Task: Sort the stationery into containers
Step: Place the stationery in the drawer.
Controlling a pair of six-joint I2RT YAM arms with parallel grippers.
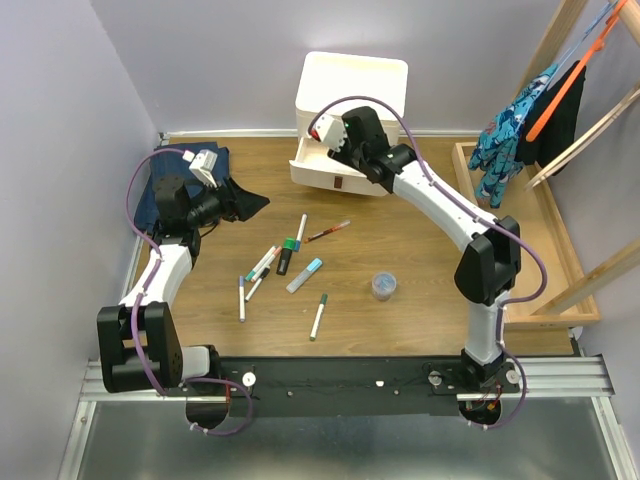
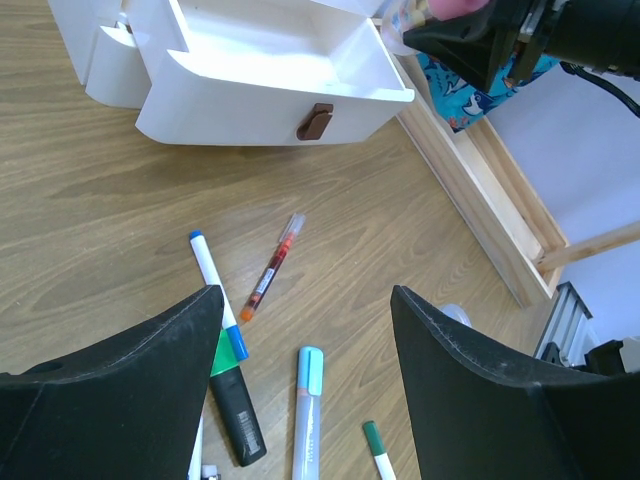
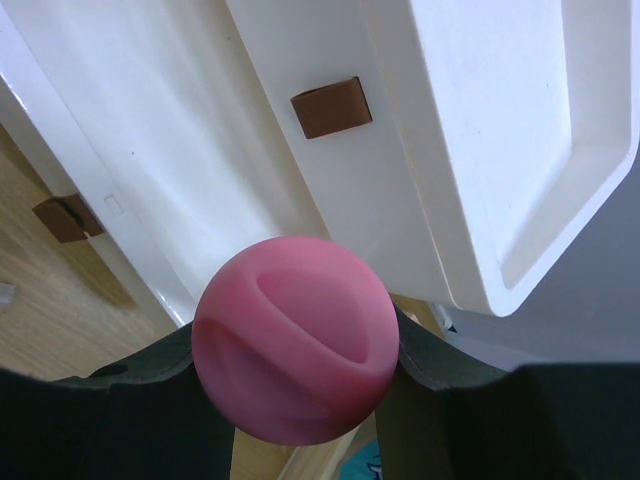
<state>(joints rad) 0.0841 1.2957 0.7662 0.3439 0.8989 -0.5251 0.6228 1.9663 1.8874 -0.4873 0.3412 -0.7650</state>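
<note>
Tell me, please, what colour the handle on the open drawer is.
The handle is brown; left wrist view shows it best.

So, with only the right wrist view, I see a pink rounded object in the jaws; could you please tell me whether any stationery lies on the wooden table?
Observer: Yes, several slim pens and markers lie on the wooden table, including a black highlighter with a green cap, with a small clear round jar to their right.
Operator: Thanks. While the right gripper holds the pink rounded object, is the left gripper carrying anything?
Observer: No, the left gripper is open and empty, aimed toward those pens.
</note>
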